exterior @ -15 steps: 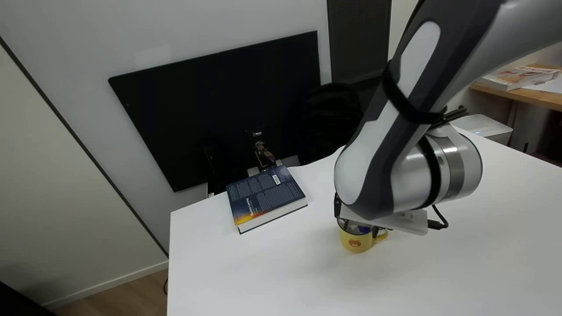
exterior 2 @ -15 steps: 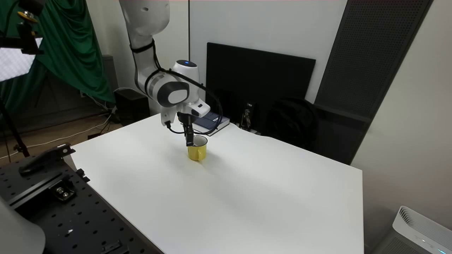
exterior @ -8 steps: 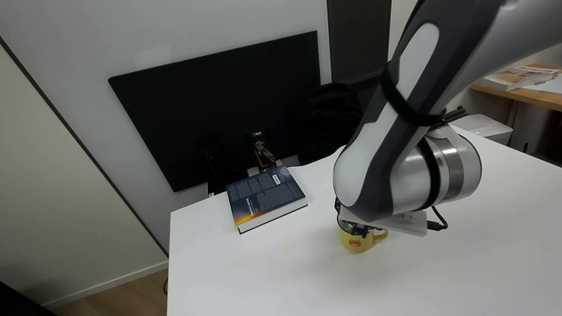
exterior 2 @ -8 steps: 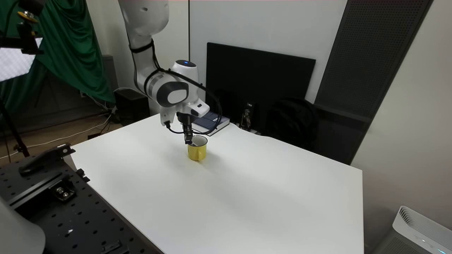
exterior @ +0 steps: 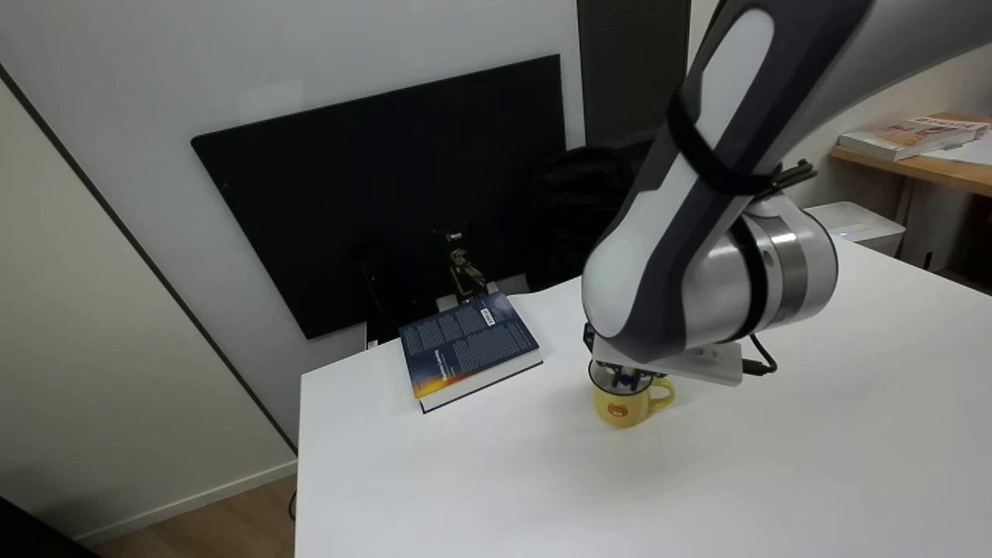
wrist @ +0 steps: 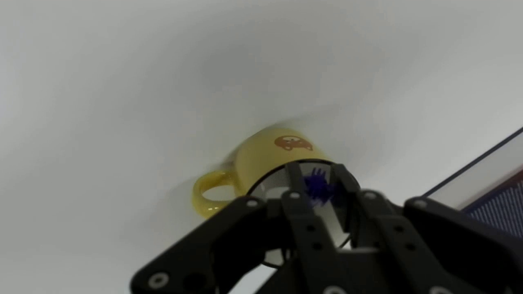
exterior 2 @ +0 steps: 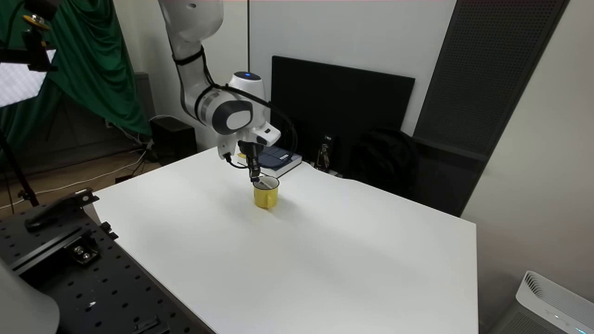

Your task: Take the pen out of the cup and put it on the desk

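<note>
The yellow cup (wrist: 269, 153), with a bear print and a side handle, is on the white desk (exterior 2: 334, 264) in both exterior views. My gripper (wrist: 316, 173) reaches into the cup's mouth, its fingers (wrist: 295, 175) closed on the dark blue-purple pen (wrist: 318, 188). A bit of blue shows at the cup's mouth in an exterior view (exterior: 626, 380), between the dark fingertips. The pen's lower part is mostly hidden inside the cup. Whether the cup's base is fully on the desk I cannot tell.
A thick dark blue book (exterior: 469, 349) lies near the desk's edge, close to the cup. Behind that edge stand a black monitor (exterior: 387, 194) and dark items. A black perforated mounting plate (exterior 2: 106, 287) adjoins the desk's near side.
The jaws have closed on the pen. Over the last half second the gripper has risen slightly and shifted toward the book's side, and the cup has shifted along with it.
</note>
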{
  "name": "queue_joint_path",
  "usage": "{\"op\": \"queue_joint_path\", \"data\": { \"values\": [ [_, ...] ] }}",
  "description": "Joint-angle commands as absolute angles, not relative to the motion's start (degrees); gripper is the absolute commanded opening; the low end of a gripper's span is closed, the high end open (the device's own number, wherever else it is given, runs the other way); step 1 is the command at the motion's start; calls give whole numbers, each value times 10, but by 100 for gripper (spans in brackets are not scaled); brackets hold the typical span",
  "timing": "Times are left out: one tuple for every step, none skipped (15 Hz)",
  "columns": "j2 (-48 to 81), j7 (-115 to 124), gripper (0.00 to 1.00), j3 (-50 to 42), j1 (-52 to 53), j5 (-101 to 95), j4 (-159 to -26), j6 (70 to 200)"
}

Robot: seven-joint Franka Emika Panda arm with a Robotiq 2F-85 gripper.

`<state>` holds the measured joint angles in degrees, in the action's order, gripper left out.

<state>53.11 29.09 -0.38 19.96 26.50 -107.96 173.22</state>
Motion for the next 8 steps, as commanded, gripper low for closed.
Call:
{"op": "queue_joint_path", "data": {
  "values": [
    [495, 314, 5, -28, 205, 244, -1064, 1703],
    [485, 313, 5, -28, 197, 242, -1059, 1691],
    [476, 311, 5, -26, 188, 241, -1052, 1673],
    [468, 309, 5, -23, 180, 239, -1044, 1653],
    [460, 308, 5, -21, 170, 236, -1035, 1628],
    [453, 309, 5, -21, 163, 232, -1027, 1605],
    [446, 307, 5, -21, 153, 227, -1024, 1585],
    [441, 311, 5, -26, 150, 223, -1024, 1573]
  ]
}}
